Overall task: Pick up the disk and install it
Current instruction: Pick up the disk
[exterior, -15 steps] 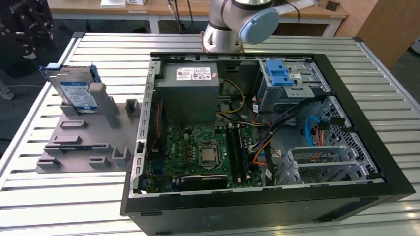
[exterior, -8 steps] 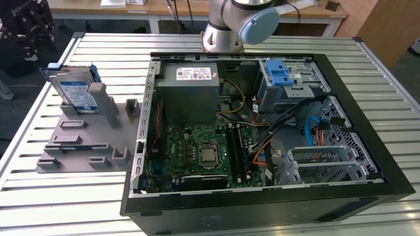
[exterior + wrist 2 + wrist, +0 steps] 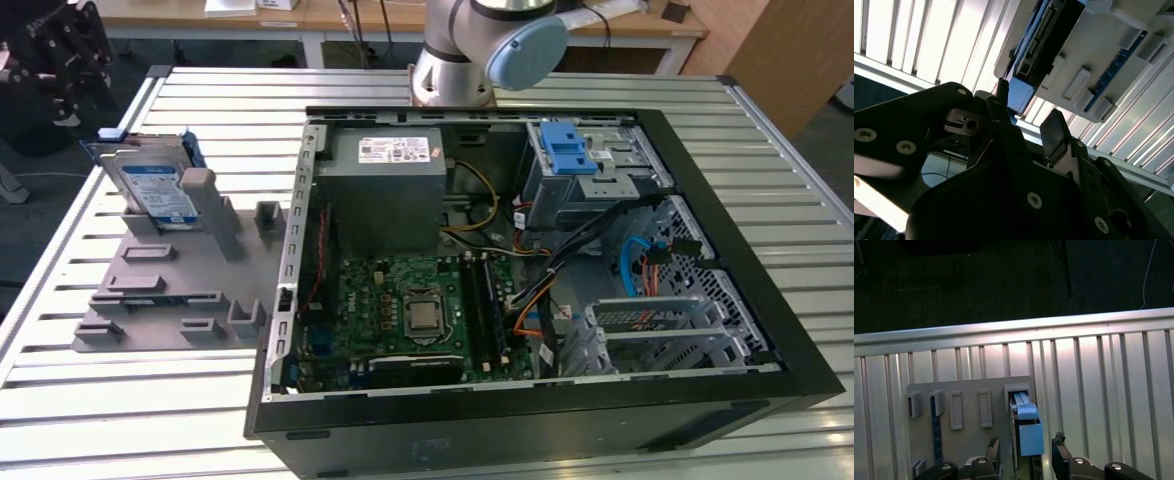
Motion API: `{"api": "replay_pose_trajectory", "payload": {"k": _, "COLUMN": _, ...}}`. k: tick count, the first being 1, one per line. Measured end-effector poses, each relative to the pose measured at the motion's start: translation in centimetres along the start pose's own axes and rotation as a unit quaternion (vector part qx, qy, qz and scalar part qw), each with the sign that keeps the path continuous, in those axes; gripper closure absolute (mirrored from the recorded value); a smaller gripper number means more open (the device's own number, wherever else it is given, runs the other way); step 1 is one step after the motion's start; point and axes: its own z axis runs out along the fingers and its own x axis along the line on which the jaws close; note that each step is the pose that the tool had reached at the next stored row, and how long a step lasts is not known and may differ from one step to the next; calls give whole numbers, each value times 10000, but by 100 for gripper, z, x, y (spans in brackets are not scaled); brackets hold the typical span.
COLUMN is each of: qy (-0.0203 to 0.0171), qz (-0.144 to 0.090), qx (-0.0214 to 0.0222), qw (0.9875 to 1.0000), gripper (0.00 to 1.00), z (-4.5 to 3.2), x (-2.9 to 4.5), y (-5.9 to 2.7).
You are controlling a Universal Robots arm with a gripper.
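The disk [image 3: 155, 186], a silver drive in a blue carrier, stands on edge in a slot of the grey holder [image 3: 167, 295] at the exterior view's left. In the first wrist view I look down on the disk's [image 3: 1026, 427] blue edge, and my gripper [image 3: 1026, 444] is open, one fingertip [image 3: 993, 444] on each side of it and clear of it. The second wrist view has the gripper [image 3: 1029, 102] a short way from the disk [image 3: 1046, 35]. In the exterior view the gripper's black body [image 3: 60, 60] hangs beyond the disk, at the table's far left.
An open black computer case [image 3: 747, 330] lies flat on the slatted metal table [image 3: 134, 420]. Inside it are a grey power supply [image 3: 387, 190], a green mainboard [image 3: 414, 310], loose cables and a drive cage with a blue latch [image 3: 571, 152]. The arm's base [image 3: 454, 70] stands behind the case.
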Motion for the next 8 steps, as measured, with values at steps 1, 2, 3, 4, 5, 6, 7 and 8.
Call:
{"api": "replay_pose_trajectory", "payload": {"k": 1, "qy": 0, "qz": -2, "qx": -1, "qw": 10000, "gripper": 47, "z": 6, "x": 0, "y": 1}}
{"api": "replay_pose_trajectory", "payload": {"k": 2, "qy": 0, "qz": -3, "qx": 0, "qw": 10000, "gripper": 47, "z": 13, "x": 0, "y": 2}}
{"api": "replay_pose_trajectory", "payload": {"k": 3, "qy": 0, "qz": -3, "qx": -1, "qw": 10000, "gripper": 47, "z": 19, "x": -1, "y": 4}}
{"api": "replay_pose_trajectory", "payload": {"k": 4, "qy": 0, "qz": -3, "qx": 0, "qw": 10000, "gripper": 47, "z": 27, "x": 0, "y": 6}}
{"api": "replay_pose_trajectory", "payload": {"k": 5, "qy": 0, "qz": -3, "qx": 0, "qw": 10000, "gripper": 47, "z": 34, "x": 0, "y": 8}}
{"api": "replay_pose_trajectory", "payload": {"k": 6, "qy": 0, "qz": -3, "qx": -1, "qw": 10000, "gripper": 47, "z": 40, "x": 0, "y": 9}}
{"api": "replay_pose_trajectory", "payload": {"k": 7, "qy": 0, "qz": -3, "qx": 0, "qw": 10000, "gripper": 47, "z": 47, "x": 0, "y": 11}}
{"api": "replay_pose_trajectory", "payload": {"k": 8, "qy": 0, "qz": -3, "qx": -1, "qw": 10000, "gripper": 47, "z": 53, "x": 1, "y": 13}}
